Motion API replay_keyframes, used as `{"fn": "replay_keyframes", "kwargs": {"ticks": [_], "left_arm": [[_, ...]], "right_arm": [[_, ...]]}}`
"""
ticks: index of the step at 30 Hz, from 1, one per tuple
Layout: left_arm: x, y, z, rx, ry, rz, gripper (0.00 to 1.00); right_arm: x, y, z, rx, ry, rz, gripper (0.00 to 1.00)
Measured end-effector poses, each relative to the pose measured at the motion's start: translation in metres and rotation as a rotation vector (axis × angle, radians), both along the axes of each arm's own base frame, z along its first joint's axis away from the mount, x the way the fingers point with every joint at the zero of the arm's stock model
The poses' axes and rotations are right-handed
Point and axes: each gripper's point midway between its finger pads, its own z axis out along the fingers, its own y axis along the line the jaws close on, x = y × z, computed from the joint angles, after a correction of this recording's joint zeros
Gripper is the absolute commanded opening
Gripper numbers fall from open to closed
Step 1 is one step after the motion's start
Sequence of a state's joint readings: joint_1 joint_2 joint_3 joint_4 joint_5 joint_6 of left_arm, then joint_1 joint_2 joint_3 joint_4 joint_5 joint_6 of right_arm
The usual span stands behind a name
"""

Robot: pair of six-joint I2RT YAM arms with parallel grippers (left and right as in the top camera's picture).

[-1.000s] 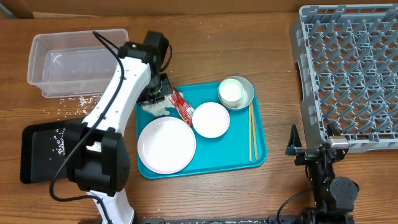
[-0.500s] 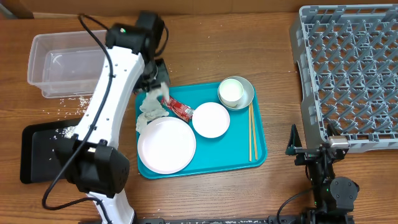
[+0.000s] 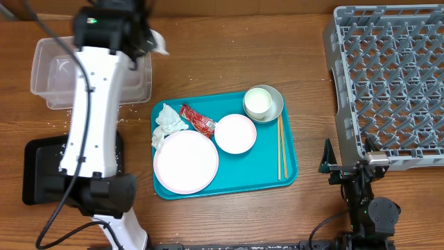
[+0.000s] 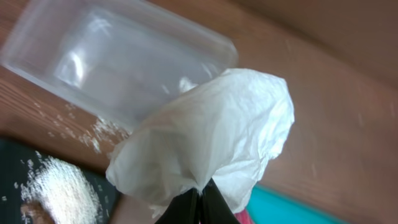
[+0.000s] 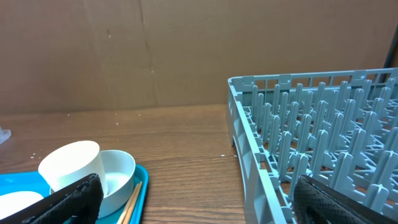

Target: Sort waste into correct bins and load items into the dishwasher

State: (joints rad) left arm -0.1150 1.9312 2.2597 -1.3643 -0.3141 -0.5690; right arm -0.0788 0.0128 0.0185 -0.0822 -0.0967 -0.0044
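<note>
Far left, the black tray (image 3: pixel 40 182) has rice (image 4: pixel 59 190) piled in it, so I'm reading that one as the food-scrap bin, which leaves the clear tub (image 3: pixel 52 76) above it for dry trash. That's why my left hand (image 4: pixel 199 210) is clenched on a crumpled napkin (image 4: pixel 208 140), holding it up in the air right at the tub's right end. From the wrist view I can't tell if it's fully over the opening or just beside the rim, so I'd want it well over before letting go. Some grains are scattered on the table (image 3: pixel 208 55) beside the tub. Next over, the teal tray (image 3: pixel 290 170) holds everything else: a second napkin (image 3: pixel 166 123) touching the red wrapper (image 3: pixel 198 119), the big plate (image 3: pixel 185 161), the smaller plate (image 3: pixel 235 133), the cup (image 3: pixel 259 101) sitting inside the white bowl (image 3: pixel 279 105), and the chopsticks (image 3: pixel 281 149) lying along the right edge. My right hand (image 5: pixel 196 202) is parked low with its fingers spread and nothing in them, next to the dish rack (image 3: pixel 388 76), which has nothing loaded yet, probably waiting for the trash to be dealt with first.
</note>
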Motion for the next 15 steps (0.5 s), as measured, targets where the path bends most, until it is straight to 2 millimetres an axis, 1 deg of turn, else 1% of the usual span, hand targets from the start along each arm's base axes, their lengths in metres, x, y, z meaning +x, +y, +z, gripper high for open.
{"fn": "replay_keyframes", "kwargs": {"ticks": [1, 2, 3, 4, 5, 7, 9, 11, 12, 15], "left_arm": [[0.004, 0.012, 0.003, 0.006, -0.022, 0.028, 0.11], [0.008, 0.026, 0.007, 0.012, -0.048, 0.062, 0.25], [0.012, 0.041, 0.010, 0.014, -0.076, 0.098, 0.50], [0.015, 0.052, 0.013, 0.017, -0.094, 0.121, 0.68], [0.016, 0.064, 0.015, 0.017, -0.105, 0.146, 0.70], [0.015, 0.082, 0.014, 0.008, -0.110, 0.180, 0.72], [0.014, 0.091, 0.011, -0.015, -0.106, 0.197, 0.75], [0.016, 0.095, 0.004, -0.043, -0.092, 0.198, 0.75], [0.015, 0.095, -0.001, -0.059, -0.075, 0.194, 0.73], [0.011, 0.088, -0.019, -0.106, -0.004, 0.174, 0.68]], "right_arm": [[0.000, 0.000, 0.000, 0.000, -0.001, 0.000, 1.00], [0.000, 0.000, 0.000, 0.000, 0.000, 0.000, 1.00], [0.000, 0.000, 0.000, 0.000, 0.000, 0.000, 1.00], [0.000, 0.000, 0.000, 0.000, 0.000, 0.000, 1.00], [0.000, 0.000, 0.000, 0.000, 0.000, 0.000, 1.00], [0.000, 0.000, 0.000, 0.000, 0.000, 0.000, 1.00], [0.000, 0.000, 0.000, 0.000, 0.000, 0.000, 1.00], [0.000, 0.000, 0.000, 0.000, 0.000, 0.000, 1.00], [0.000, 0.000, 0.000, 0.000, 0.000, 0.000, 1.00], [0.000, 0.000, 0.000, 0.000, 0.000, 0.000, 1.00]]}}
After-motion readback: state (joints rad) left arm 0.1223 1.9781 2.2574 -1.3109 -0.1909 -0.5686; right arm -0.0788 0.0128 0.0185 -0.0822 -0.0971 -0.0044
